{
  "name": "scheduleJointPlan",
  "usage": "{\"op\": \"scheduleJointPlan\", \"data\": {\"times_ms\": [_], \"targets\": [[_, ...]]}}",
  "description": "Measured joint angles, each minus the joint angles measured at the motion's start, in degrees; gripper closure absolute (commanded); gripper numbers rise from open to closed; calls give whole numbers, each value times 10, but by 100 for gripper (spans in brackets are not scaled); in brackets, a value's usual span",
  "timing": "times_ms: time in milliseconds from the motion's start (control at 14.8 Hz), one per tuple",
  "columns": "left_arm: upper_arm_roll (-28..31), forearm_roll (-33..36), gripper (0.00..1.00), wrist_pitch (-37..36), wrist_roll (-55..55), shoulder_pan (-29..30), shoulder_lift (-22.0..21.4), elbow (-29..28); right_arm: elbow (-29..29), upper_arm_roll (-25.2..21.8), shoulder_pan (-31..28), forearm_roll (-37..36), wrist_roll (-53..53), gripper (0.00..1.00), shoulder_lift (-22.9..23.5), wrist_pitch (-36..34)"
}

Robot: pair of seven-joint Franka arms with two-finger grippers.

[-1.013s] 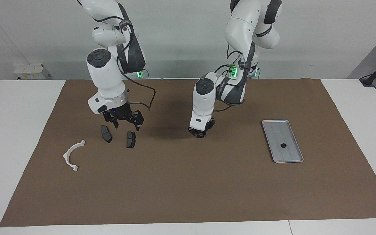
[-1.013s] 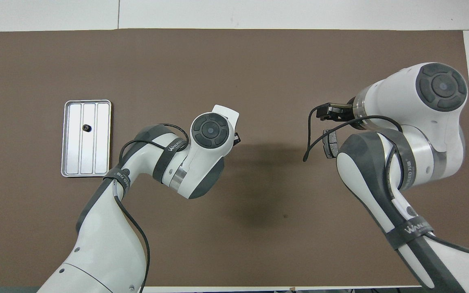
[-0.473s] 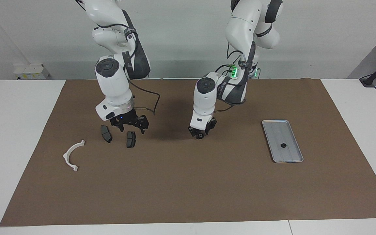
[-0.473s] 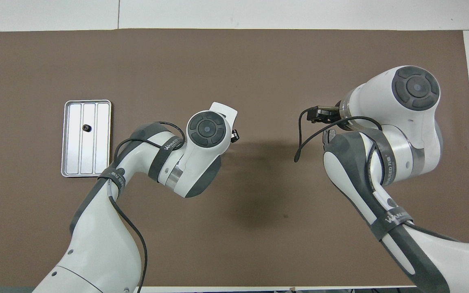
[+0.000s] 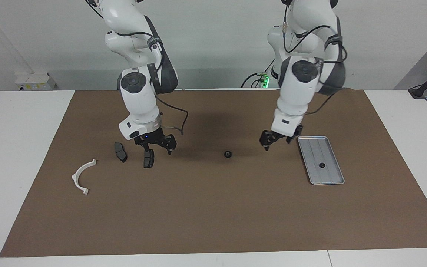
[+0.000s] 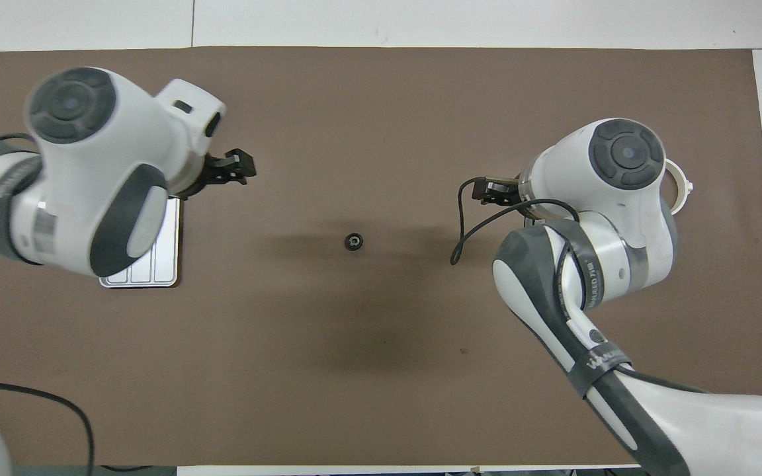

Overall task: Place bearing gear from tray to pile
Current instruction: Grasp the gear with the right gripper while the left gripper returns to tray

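In the overhead view most of the flat silver-grey ridged metal tray (image 6: pixel 156 277) is covered by the left arm, and only one corner shows. The two dark grey brake-pad-shaped pieces are hidden there under the right arm, and of the white plastic half-ring bracket (image 6: pixel 678 188) only an edge is seen.

In the facing view the tray (image 5: pixel 315 148) is seen whole, with one small black bearing gear (image 5: pixel 321 165) lying in it near its middle. A second small black bearing gear (image 5: pixel 228 154) lies alone on the brown mat (image 5: pixel 213 207) of the bench, between the two sets of jaws and well apart from both the tray and the pile.

The left gripper (image 5: pixel 272 140) is held over the mat just beside the tray's rim, toward the loose gear; its jaws are spread wide and nothing is held in them. The right gripper (image 5: pixel 158 145) is held over one brake-pad-shaped piece (image 5: pixel 148 158), its jaws wide and empty. Whether a fingertip touches that piece cannot be told. The other dark pad (image 5: pixel 120 152) lies just beside these jaws, toward the right arm's end of the bench, and the bracket (image 5: pixel 82 177) lies apart from them, farther from the robots.
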Motion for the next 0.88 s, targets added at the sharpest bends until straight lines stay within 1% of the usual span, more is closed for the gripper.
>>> {"op": "scheduleJointPlan", "data": {"times_ms": [203,338,473,608,743,878], "targets": [[0,-18,2,2,162,102,0,-12,0,1,56,0,107,0,17,30],[0,-36,2,27,229,138,9,-26,0,1,91,0,172,0,31,52],[-2,-39,3,67,240,141,30,-45,5,1,125,0,233,0,41,60],[-8,-39,3,104,244,141,54,-67,25,0,159,0,290,0,58,60],[-8,-39,3,149,254,141,69,-94,73,0,194,-13,349,0,100,53],[-7,-39,3,177,260,142,72,-115,124,0,209,-36,386,0,149,36]]}}
